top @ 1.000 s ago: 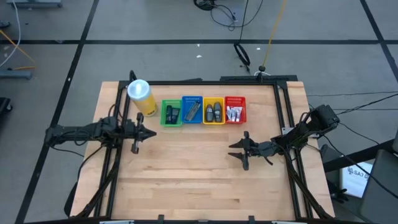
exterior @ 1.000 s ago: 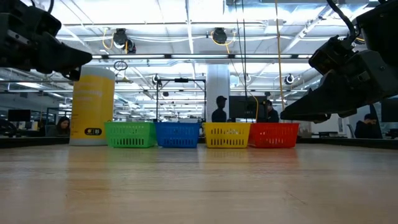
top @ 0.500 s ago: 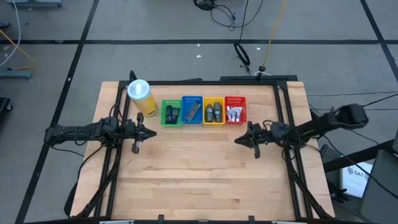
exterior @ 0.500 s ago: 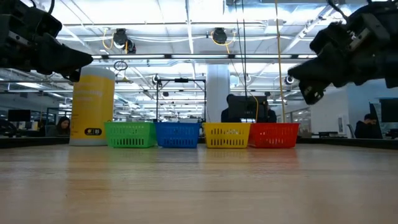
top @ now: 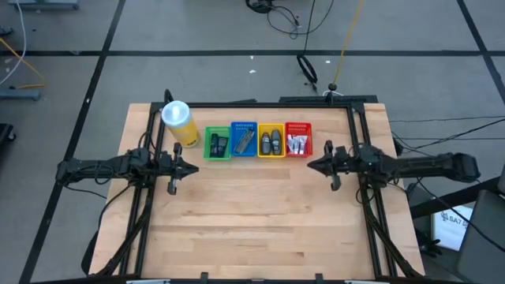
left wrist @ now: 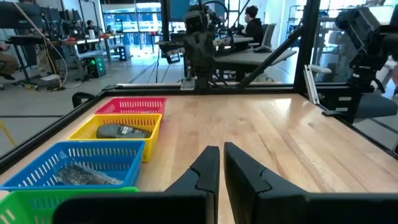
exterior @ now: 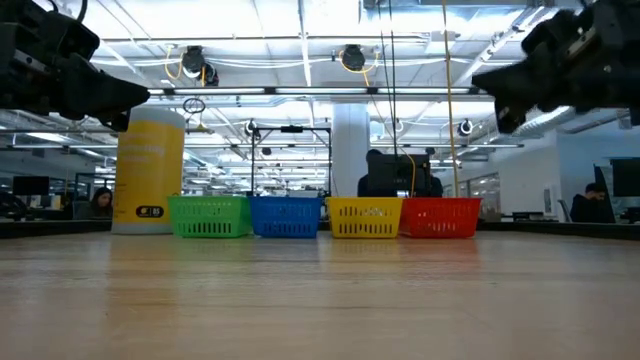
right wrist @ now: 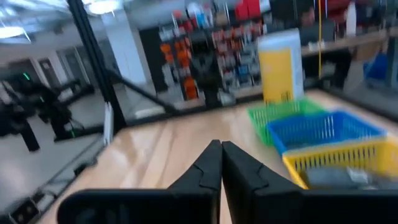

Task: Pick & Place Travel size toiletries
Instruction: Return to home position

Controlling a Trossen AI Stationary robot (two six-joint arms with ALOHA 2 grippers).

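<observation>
Since the finger-sized travel toiletries (top: 271, 143) lie in four small coloured plastic baskets (top: 244, 125) along the wooden table's (top: 252, 229) far edge, sorting looks done; left claw (top: 195, 169) and right claw (top: 308, 166), both narrow and empty over opposite side edges, need only park home.

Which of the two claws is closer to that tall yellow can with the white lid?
The left gripper: it hovers close beside the yellow can. The right gripper is far off, beyond the red basket.
</observation>
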